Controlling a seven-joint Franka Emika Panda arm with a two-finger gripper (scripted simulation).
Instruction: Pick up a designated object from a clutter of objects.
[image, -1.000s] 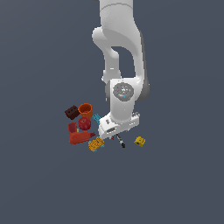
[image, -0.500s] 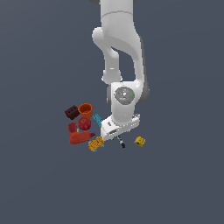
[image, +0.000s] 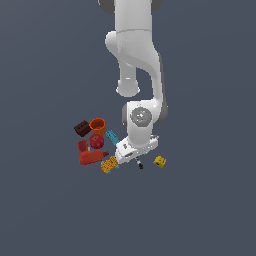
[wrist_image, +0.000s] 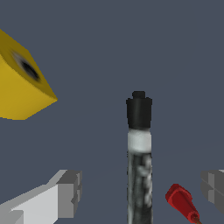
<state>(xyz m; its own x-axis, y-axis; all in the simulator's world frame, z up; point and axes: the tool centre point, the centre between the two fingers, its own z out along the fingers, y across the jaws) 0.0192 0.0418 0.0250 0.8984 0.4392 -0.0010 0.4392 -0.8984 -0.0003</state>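
One white arm stoops over the table (image: 45, 210) in the exterior view, pincer (image: 138, 163) low between the clutter (image: 95, 145) and a yellow block (image: 159, 161). Wrist view: pincer wide open, gripping nothing, fingers (wrist_image: 65, 192) flanking the marker (wrist_image: 139, 162) lying between them, red bead (wrist_image: 181, 202) beside it.

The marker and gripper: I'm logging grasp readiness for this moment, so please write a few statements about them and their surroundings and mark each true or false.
1. The marker lies between the two gripper fingers. True.
2. The jaws are shut on the marker. False: a gap shows on each side of it.
3. A yellow block lies near the marker. True.
4. The orange cup is tipped on its side. False: it stands with its mouth up.
5. The red apple sits among the clutter by the orange cup. True.
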